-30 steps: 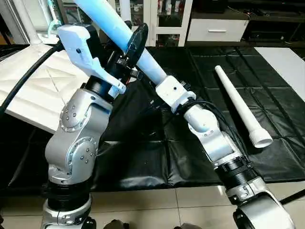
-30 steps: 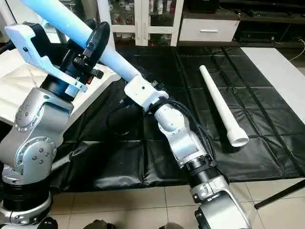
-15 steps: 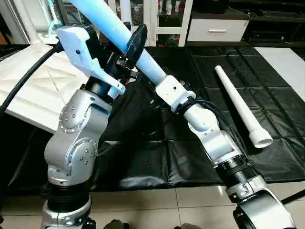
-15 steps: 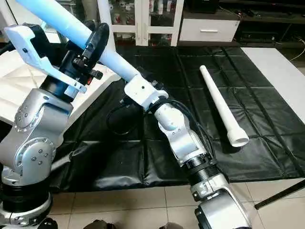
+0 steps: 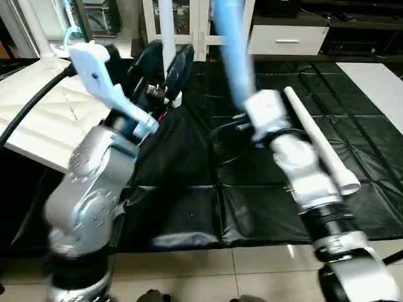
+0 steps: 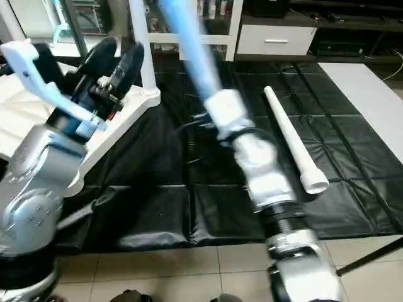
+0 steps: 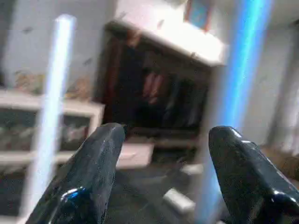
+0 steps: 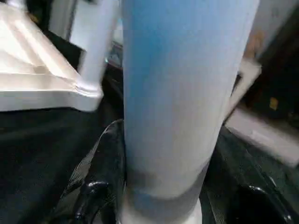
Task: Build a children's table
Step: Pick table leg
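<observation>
The white table top [image 5: 38,107] lies underside up at the left on the black mat. One leg [image 6: 141,44] stands upright in a far corner socket [image 6: 148,94]. My right gripper [image 8: 173,205] is shut on a second leg [image 5: 232,44], which stands nearly upright over the middle of the mat. Its black fingers [image 8: 96,191] press the tube from both sides. My left gripper [image 5: 167,60] is open beside the table top's corner, with nothing between its fingers [image 7: 96,172]. The held leg [image 7: 243,70] stands off to one side of it. A third leg [image 5: 315,141] lies on the mat at the right.
A black mat [image 5: 208,207] covers a table, with light floor tiles [image 5: 220,270] at its near edge. A white glass-door cabinet [image 5: 201,19] and a low drawer unit [image 5: 286,38] stand behind. A white board [image 5: 378,82] lies at the far right.
My left gripper has opened and let go of the leg. My right arm has swung the leg to the right and up, from a slant to nearly upright.
</observation>
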### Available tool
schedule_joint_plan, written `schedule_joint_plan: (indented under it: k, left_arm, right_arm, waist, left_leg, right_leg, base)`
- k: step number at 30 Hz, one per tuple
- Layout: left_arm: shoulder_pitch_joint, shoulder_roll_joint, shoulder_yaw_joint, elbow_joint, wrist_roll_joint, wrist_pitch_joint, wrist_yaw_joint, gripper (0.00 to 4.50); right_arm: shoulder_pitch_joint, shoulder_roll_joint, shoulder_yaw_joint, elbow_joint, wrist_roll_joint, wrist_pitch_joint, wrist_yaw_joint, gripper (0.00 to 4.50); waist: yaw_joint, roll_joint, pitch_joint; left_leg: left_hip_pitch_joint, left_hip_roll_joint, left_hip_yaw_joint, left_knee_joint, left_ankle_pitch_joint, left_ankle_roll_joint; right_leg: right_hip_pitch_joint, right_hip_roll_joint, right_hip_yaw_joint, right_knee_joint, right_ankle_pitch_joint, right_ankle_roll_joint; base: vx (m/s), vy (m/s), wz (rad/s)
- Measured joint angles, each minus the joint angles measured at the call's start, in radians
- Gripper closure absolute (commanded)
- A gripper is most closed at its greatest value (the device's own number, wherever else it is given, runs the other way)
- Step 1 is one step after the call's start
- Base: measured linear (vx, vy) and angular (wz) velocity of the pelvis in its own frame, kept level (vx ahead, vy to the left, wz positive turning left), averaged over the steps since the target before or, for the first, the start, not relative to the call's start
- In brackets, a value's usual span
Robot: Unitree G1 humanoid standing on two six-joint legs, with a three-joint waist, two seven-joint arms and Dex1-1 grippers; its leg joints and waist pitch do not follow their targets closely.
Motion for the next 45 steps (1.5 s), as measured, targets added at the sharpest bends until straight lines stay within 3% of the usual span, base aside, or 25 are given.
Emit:
schedule_joint_plan:
  k: [2,5,10,15,20,31,35,39,45]
  left_arm:
    - [0.042,0.083,0.04,0.039,0.06,0.056,0.029,0.88]
    - [0.085,0.157,0.103,0.151,0.105,0.069,0.022,0.88]
    - [0.123,0.296,0.015,0.217,0.198,0.034,-0.078,0.88]
    - [0.183,0.323,-0.017,0.241,0.242,0.052,-0.091,0.88]
    - [0.192,0.347,0.017,0.439,0.327,0.073,-0.009,0.88]
    - [0.112,0.496,0.079,0.689,0.39,0.037,-0.039,0.88]
    - [0.091,0.499,0.028,0.799,0.406,-0.032,-0.107,0.88]
    - [0.015,0.501,-0.024,0.89,0.419,-0.083,-0.196,0.88]
    - [-0.023,0.549,-0.108,0.924,0.468,-0.107,-0.341,0.88]
  right_arm:
    - [0.035,-0.026,-0.09,-0.124,0.131,0.124,0.067,2.62]
    - [0.095,-0.026,-0.137,-0.329,0.295,0.279,0.145,2.62]
    - [0.184,-0.028,-0.129,-0.486,0.379,0.36,0.147,2.62]
    - [0.26,-0.022,-0.128,-0.543,0.384,0.434,0.144,2.62]
    - [0.298,0.006,-0.088,-0.599,0.397,0.462,0.112,2.62]
    - [0.317,0.01,-0.047,-0.643,0.414,0.494,0.126,2.62]
    - [0.317,0.008,-0.046,-0.643,0.414,0.494,0.118,2.62]
    - [0.317,0.006,-0.044,-0.643,0.413,0.496,0.115,2.62]
    - [0.317,-0.014,-0.044,-0.643,0.408,0.495,0.115,2.62]
  waist:
    - [-0.004,0.001,0.0]
    - [-0.016,0.001,0.001]
    - [-0.025,-0.002,-0.001]
    - [-0.026,-0.005,-0.002]
    - [-0.032,-0.005,-0.003]
    - [-0.025,-0.006,-0.003]
    - [-0.019,-0.007,-0.003]
    - [-0.013,-0.007,-0.003]
    - [-0.016,-0.007,-0.003]
  left_leg:
    - [0.0,0.0,0.0,-0.001,0.0,0.0]
    - [0.0,0.002,-0.002,-0.001,0.0,0.0]
    - [0.001,0.002,-0.002,-0.001,0.0,0.0]
    - [0.001,0.002,-0.002,-0.002,0.0,0.0]
    - [0.002,0.003,-0.003,-0.002,0.001,-0.002]
    - [0.002,0.003,-0.004,-0.002,0.001,-0.003]
    - [0.001,0.003,-0.004,-0.002,0.001,-0.003]
    - [0.001,0.003,-0.004,-0.002,0.001,-0.003]
    - [0.002,0.002,-0.003,-0.003,0.001,-0.003]
  right_leg:
    - [0.0,0.001,0.0,0.0,-0.001,0.001]
    - [0.0,0.004,0.002,-0.003,0.001,0.004]
    - [0.001,0.006,0.002,-0.007,0.002,0.004]
    - [0.001,0.005,0.002,-0.006,0.002,0.004]
    - [0.001,0.007,0.003,-0.006,0.005,0.003]
    - [0.001,0.008,0.004,-0.007,0.005,0.003]
    - [0.001,0.008,0.003,-0.007,0.005,0.003]
    - [0.001,0.007,0.004,-0.007,0.005,0.003]
    - [0.0,0.007,0.004,-0.007,0.005,0.003]
  base:
    - [0.0,0.0,0.0]
    - [0.0,0.0,0.0]
    - [0.0,0.0,0.0]
    - [0.0,0.0,0.0]
    - [0.0,0.0,0.0]
    - [0.0,0.0,0.0]
    - [0.0,0.0,0.0]
    - [0.0,0.0,0.0]
    - [0.0,0.0,0.0]
